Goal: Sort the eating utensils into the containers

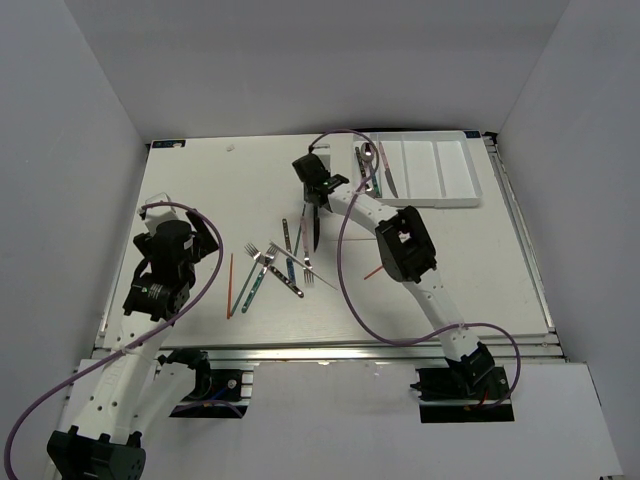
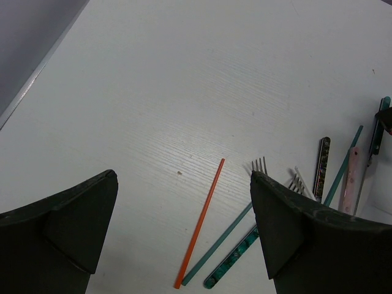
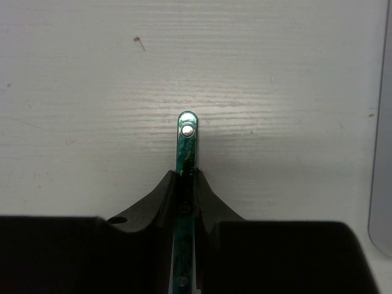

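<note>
My right gripper (image 1: pixel 313 192) is shut on a teal marbled utensil handle (image 3: pixel 187 139), which pokes out past the fingertips; the dark blade end (image 1: pixel 316 230) hangs below it over the table, left of the white tray (image 1: pixel 440 190). In the right wrist view the right gripper (image 3: pixel 187 177) clamps the handle. The tray's leftmost slot holds a few utensils (image 1: pixel 370 165). My left gripper (image 1: pixel 185 240) is open and empty above the table; in its wrist view (image 2: pixel 182 177) an orange chopstick (image 2: pixel 200 223), a teal chopstick (image 2: pixel 218 252) and a teal-handled fork (image 2: pixel 236 260) lie between the fingers.
A loose pile of forks and handles (image 1: pixel 283 262) lies mid-table, with a pink handle (image 2: pixel 349 184) and a dark handle (image 2: pixel 322 159). Another orange chopstick (image 1: pixel 373 271) lies by the right arm. Grey walls enclose the table on three sides.
</note>
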{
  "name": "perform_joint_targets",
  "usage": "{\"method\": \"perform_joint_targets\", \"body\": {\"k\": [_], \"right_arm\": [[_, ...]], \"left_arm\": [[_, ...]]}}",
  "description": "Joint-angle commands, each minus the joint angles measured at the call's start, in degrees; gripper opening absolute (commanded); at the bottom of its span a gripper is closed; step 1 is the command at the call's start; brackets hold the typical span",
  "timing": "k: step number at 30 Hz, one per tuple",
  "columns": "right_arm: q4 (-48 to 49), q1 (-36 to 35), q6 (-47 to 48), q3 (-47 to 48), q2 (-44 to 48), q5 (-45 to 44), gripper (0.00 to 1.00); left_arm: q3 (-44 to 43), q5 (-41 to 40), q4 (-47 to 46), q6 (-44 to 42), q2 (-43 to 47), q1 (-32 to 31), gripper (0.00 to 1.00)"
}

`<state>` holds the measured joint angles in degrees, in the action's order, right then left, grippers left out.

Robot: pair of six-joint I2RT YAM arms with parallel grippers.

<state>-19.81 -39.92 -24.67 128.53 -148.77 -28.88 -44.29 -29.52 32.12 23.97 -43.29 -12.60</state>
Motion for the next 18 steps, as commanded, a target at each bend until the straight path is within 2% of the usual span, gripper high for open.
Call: {"method": "perform_joint_targets", "body": {"k": [1, 2, 9, 13, 16, 18], "right_arm": [[-5.33, 1.33, -3.89, -4.33, 4.35, 1.72, 0.04], [-4.19, 1.86, -4.42, -5.82, 4.97, 2.33, 0.0], [0.72, 5.11, -5.57, -6.0, 9.63, 12.7, 0.0], [4.07, 7.48, -4.86, -7.94, 16.91, 19.98, 0.0], [4.26, 11.35, -6.27, -7.51, 19.73, 27.18, 0.0], [3.99, 14.25, -6.1, -7.68, 20.97, 28.27, 0.0]], "left_arm": [[0.52, 0.6, -0.74, -0.41, 0.84, -0.23, 0.98], [0.44, 0.6, -0.74, -0.41, 0.84, -0.23, 0.98], [0.61, 0.43, -0.65, -0.41, 0.92, -0.23, 0.98], [0.61, 0.25, -0.57, -0.32, 0.93, -0.23, 0.98], [0.61, 0.16, -0.57, -0.32, 0.75, -0.23, 0.98], [0.61, -0.01, -0.57, -0.32, 0.75, -0.23, 0.98]]}}
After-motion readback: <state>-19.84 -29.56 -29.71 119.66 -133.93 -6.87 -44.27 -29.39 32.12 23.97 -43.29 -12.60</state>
